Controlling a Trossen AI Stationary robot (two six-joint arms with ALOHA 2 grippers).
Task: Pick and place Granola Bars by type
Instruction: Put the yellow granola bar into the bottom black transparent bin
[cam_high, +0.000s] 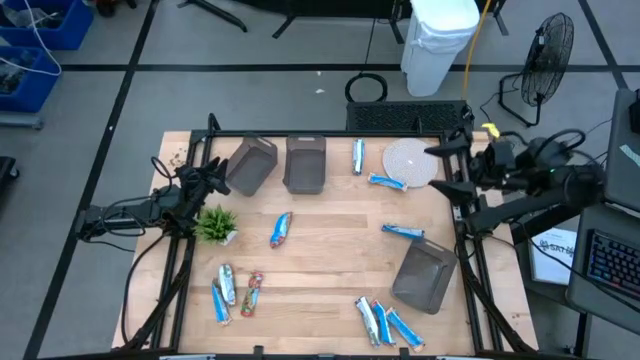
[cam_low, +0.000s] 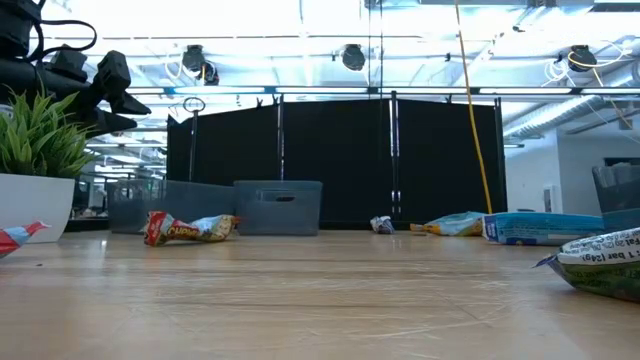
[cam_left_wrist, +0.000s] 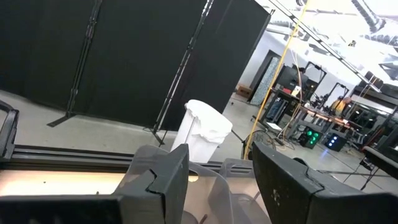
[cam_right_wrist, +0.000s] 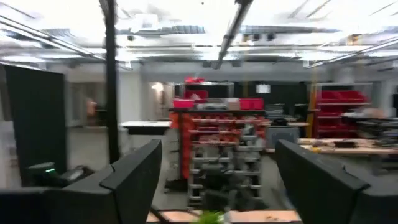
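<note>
Wooden planks make up the table (cam_high: 320, 235), framed by dark rails and set on a grey floor, with a black screen (cam_low: 340, 160) standing behind its far edge in the low view. Beyond that edge a white lined trash can (cam_high: 440, 35) stands on the floor, and a floor fan (cam_high: 545, 55) is off to the right.

Both arms are raised at the table's sides. At the left edge, the left gripper (cam_high: 215, 178) hangs above the wood near the left bin, its fingers (cam_left_wrist: 158, 180) part open with nothing between them. Over the right edge, the right gripper (cam_high: 447, 170) is held up beside the disc, its fingers (cam_right_wrist: 134, 174) spread wide and empty.

Three grey bins sit on the table: two side by side near the far edge, the left one (cam_high: 251, 165) tilted and the other (cam_high: 305, 163) straight, plus a third (cam_high: 423, 275) toward the near right. A pale round disc (cam_high: 409, 163) lies at the far right. A small green plant (cam_high: 216, 224) in a white pot stands near the left edge.

Granola Bars are scattered flat on the wood, all outside the bins. One (cam_high: 358, 156) lies between the straight bin and the disc, one (cam_high: 386, 181) touches the disc's near edge, one (cam_high: 402, 232) lies just beyond the third bin, and one (cam_high: 281, 229) rests mid-table. Three (cam_high: 228, 284) lie near the front left, one (cam_high: 250, 295) of them with red. A cluster (cam_high: 372, 320) lies at the front right
</note>
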